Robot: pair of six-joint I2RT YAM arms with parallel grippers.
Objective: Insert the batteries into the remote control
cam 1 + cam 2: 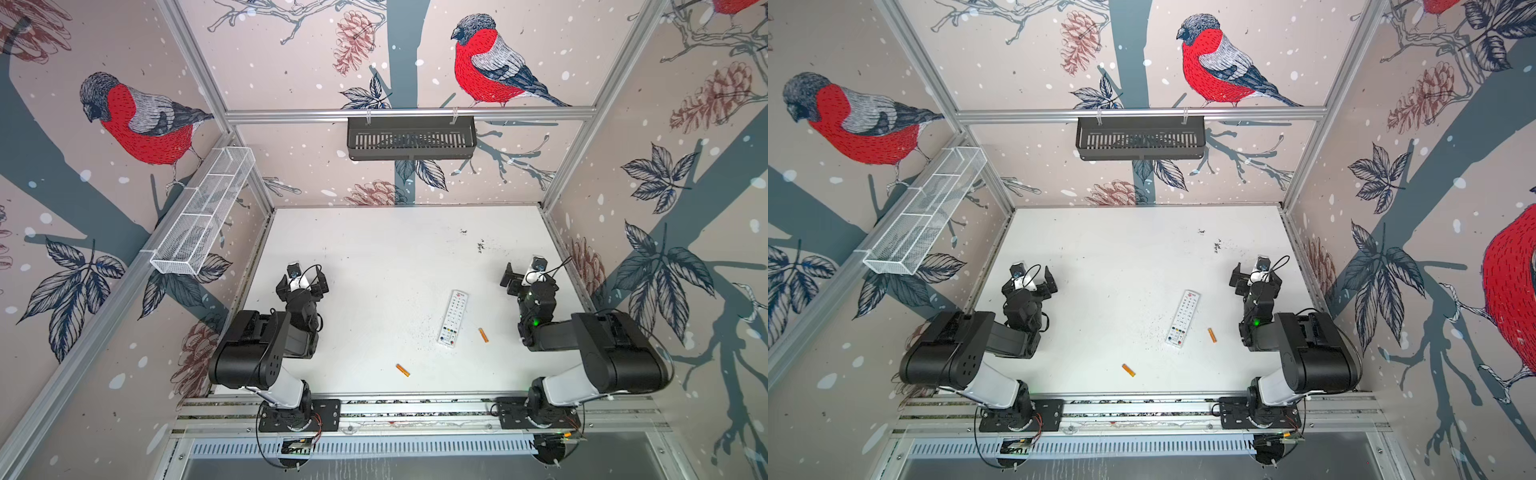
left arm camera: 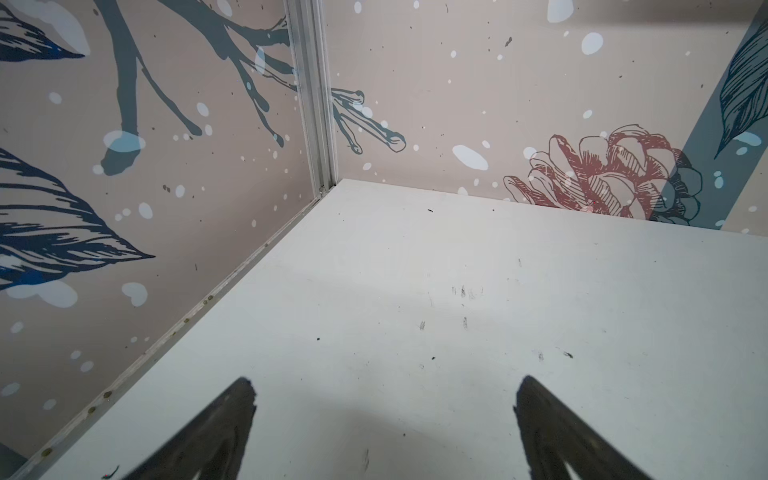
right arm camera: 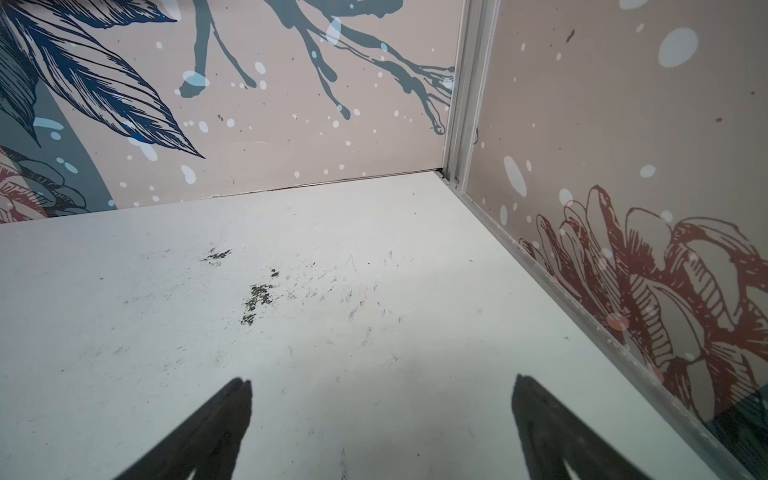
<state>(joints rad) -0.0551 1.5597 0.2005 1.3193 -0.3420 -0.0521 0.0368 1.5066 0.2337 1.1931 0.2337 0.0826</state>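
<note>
Two batteries lie loose on the bench (image 1: 374, 249) in both top views: one battery (image 1: 482, 335) just right of the remote (image 1: 452, 318), the other battery (image 1: 402, 370) lower, near the bottom centre. The remote lies buttons-up, slightly tilted, right of centre. The left jaws, mid-left of the frame, and the right jaws, mid-right, gape wide, holding nothing.

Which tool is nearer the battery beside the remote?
Right. The right tool hangs farther back, just right of the battery; the left tool is far to its left, past the remote.
</note>
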